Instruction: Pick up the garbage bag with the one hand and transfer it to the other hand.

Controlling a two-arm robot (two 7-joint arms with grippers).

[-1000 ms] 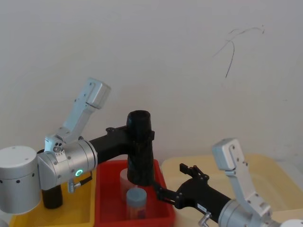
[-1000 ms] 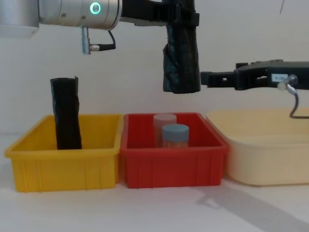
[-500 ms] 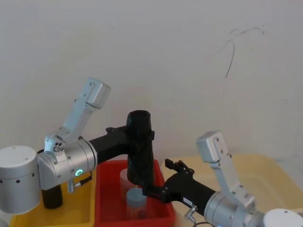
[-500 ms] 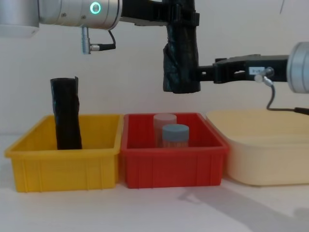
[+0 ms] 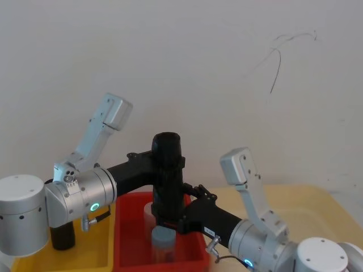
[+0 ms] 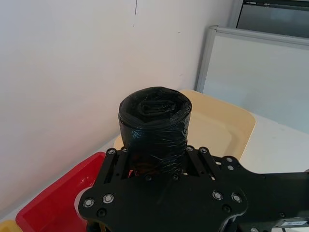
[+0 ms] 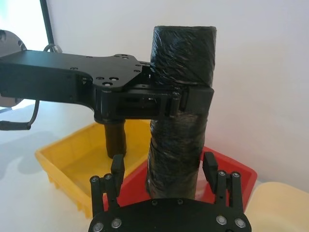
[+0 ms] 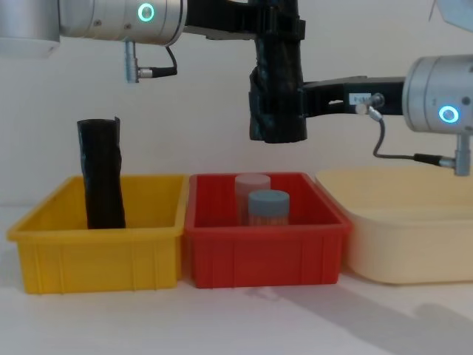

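White wall backed a yellow bin holding a slim black roll, a red bin with two jars, and a cream tub. Above the red bin, the left gripper pinched the glossy, crinkled garbage bag upright; the right gripper straddled it, spread.

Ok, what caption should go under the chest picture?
Left gripper holds the garbage bag over the red bin; open right gripper reaches around it.

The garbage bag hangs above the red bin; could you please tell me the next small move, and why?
Probably close the right hand on the garbage bag: its open fingers flank the bag's lower half, while the left hand grips the upper part.
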